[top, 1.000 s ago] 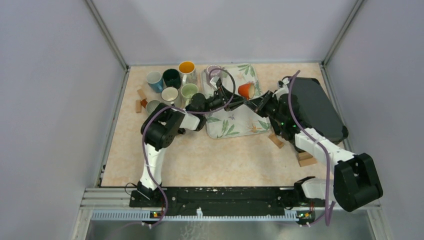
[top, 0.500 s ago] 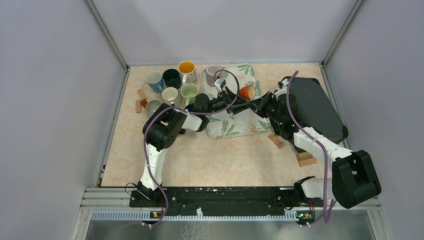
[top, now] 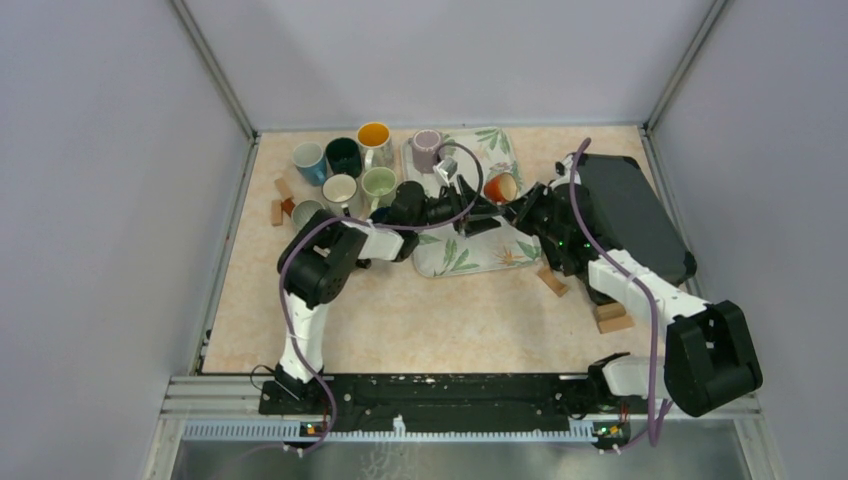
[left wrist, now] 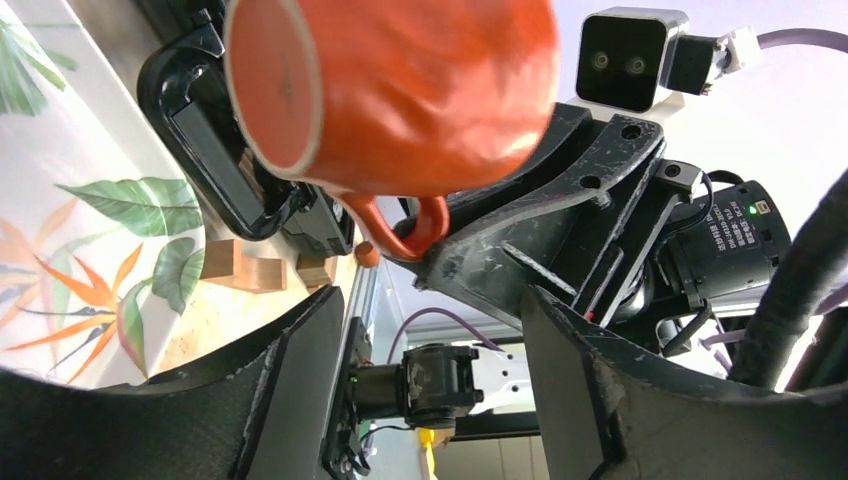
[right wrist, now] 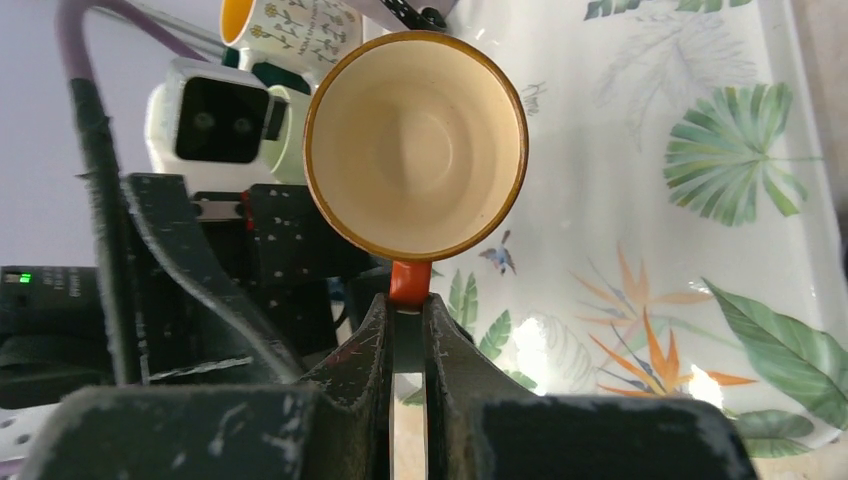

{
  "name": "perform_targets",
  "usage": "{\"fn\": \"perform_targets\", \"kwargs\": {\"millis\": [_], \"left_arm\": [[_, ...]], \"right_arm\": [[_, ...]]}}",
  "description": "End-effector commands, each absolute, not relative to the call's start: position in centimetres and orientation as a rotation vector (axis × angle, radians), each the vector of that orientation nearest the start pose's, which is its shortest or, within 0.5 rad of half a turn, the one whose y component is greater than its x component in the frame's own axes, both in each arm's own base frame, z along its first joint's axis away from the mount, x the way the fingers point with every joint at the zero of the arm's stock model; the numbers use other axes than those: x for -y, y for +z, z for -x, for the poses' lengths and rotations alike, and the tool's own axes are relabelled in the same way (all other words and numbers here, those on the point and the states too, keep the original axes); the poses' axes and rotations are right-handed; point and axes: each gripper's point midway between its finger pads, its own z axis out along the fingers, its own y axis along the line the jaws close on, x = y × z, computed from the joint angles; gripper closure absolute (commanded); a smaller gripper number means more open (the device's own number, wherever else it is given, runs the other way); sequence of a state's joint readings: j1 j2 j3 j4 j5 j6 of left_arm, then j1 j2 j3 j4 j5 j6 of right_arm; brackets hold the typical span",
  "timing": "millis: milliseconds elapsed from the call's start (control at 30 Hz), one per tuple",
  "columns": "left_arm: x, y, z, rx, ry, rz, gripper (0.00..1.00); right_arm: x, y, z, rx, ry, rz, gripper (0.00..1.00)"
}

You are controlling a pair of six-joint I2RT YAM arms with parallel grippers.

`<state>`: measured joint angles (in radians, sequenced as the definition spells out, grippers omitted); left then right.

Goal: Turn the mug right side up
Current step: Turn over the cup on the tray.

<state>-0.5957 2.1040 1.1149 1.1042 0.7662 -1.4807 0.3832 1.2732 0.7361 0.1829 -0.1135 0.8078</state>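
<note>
**Mug pinched by its handle, part-way through the turn**

The right gripper (right wrist: 408,300) is closed narrowly on the handle (right wrist: 410,282) of the orange mug (right wrist: 415,145). The pads squeeze the loop from both sides, and the cup body sits just past the fingertips. Its cream inside faces back along the fingers toward the wrist camera. From above, the mug (top: 500,187) hangs clear over the tray (top: 470,255), mouth tipped upward and sideways rather than level.

The left gripper (left wrist: 430,300) stands wide, with nothing between its fingers. The mug (left wrist: 400,90) is just beyond their tips, base toward them and handle hanging down near the gap. I see no contact, so the right fingers alone seem to carry the weight.

The step in hand looks like the turn itself: the mug is lifted and reoriented but not yet set down.

The next move calls for a wrist roll on the right until the rim is level and the base points down. Then comes a slow descent to a bare patch of tray below the fingers, and only then an opening of the jaws. A pinch on a thin handle may let the cup swing, so the motion should be gentle. The left fingers need to clear out of the path.
</note>
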Motion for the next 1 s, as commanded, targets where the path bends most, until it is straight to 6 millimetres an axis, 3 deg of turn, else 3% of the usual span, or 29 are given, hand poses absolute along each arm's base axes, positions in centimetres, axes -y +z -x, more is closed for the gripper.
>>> {"fn": "perform_targets", "kwargs": {"millis": [0,233,500,733,967], "left_arm": [[40.3,21.0,-33.6,-1.940,-1.955,-0.093,0.27],[39.0,21.2,-34.6,-2.045,-1.655,-0.163,0.21],[35.7,24.9,-35.4,-2.031,-1.352,-0.262,0.16],[30.7,29.0,-36.1,-1.934,-1.157,-0.242,0.13],[23.9,30.0,-36.8,-1.905,-0.947,-0.163,0.08]], "right_arm": [[-19.2,21.6,-37.0,-1.907,0.847,-0.301,1.00],[-18.8,21.1,-36.7,-1.948,0.797,-0.280,1.00],[-19.7,19.8,-35.9,-2.028,0.756,-0.199,1.00],[-22.1,18.9,-33.7,-2.095,0.728,-0.048,1.00],[-25.7,18.5,-30.7,-2.143,0.710,0.145,1.00]]}}
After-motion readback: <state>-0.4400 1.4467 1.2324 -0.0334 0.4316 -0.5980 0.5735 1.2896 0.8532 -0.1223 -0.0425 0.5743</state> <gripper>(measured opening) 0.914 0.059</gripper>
